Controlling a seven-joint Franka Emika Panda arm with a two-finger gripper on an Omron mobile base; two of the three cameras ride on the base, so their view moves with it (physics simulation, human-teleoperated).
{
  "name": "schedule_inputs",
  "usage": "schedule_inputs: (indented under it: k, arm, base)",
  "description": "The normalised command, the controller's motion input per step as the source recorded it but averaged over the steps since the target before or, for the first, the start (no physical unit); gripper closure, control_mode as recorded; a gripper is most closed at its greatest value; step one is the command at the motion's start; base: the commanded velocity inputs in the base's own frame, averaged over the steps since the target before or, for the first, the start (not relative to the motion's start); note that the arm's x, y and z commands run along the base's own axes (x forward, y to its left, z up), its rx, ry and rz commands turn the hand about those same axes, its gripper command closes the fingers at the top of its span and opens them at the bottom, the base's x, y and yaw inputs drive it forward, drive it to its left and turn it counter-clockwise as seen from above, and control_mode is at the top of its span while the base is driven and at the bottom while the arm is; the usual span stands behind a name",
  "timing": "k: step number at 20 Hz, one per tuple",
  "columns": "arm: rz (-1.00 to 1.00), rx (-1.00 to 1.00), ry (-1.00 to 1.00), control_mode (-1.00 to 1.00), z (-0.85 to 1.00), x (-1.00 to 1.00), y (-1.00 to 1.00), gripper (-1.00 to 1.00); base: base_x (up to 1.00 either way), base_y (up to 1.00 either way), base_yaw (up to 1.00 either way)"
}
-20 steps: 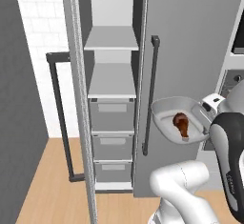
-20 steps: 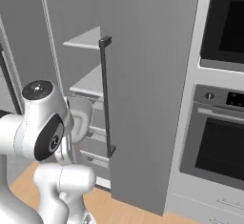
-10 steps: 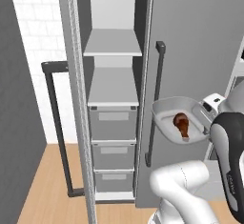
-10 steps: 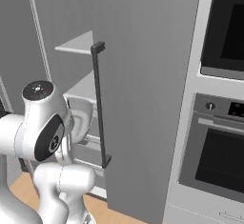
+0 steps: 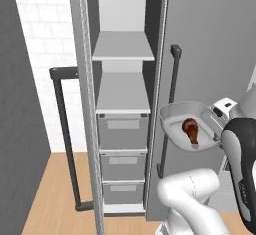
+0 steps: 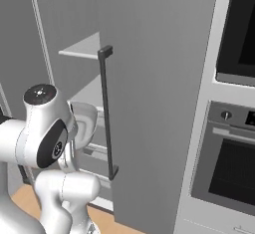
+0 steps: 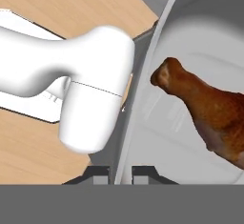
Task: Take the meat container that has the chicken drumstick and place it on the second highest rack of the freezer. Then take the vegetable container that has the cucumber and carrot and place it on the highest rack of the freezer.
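Observation:
The meat container (image 5: pixel 186 120) is a pale grey bowl with a brown chicken drumstick (image 5: pixel 191 131) lying in it. It hangs in the air right of the open freezer, level with the top drawer. My gripper (image 5: pixel 218 123) is shut on its right rim. In the hand view the fingertips (image 7: pixel 97 171) pinch the container's rim (image 7: pixel 143 89), and the drumstick (image 7: pixel 205 106) lies just beyond. The right base view shows the meat container (image 6: pixel 85 123) behind my arm. The highest rack (image 5: pixel 124 46) and the second highest rack (image 5: pixel 122 91) are bare. The vegetable container is out of view.
Under the racks sit three grey drawers (image 5: pixel 123 131). The freezer door (image 5: pixel 35 104) stands open to the left, with a dark handle (image 5: pixel 65 129). A closed grey door with a vertical handle (image 5: pixel 170 104) is right of the opening. An oven (image 6: pixel 229 163) is further right.
The whole picture has shifted: the base has driven, and the freezer opening now sits more centred and nearer. The container stays held in the same place relative to my arm.

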Motion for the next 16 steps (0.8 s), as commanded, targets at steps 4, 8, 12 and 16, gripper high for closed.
schedule_inputs:
  k: [4, 8, 12, 16]
  arm:
    - [0.0, 0.0, 0.0, 1.0, 0.0, 0.0, 0.0, 1.0]
    - [0.0, 0.0, 0.0, 1.0, 0.0, 0.0, 0.0, 1.0]
    - [0.0, 0.0, 0.0, 1.0, 0.0, 0.0, 0.0, 1.0]
    - [0.0, 0.0, 0.0, 1.0, 0.0, 0.0, 0.0, 1.0]
  base:
    - [0.44, 0.24, 0.0]
    - [0.39, 0.17, 0.0]
    - [0.4, 0.11, 0.0]
    - [0.4, 0.1, 0.0]
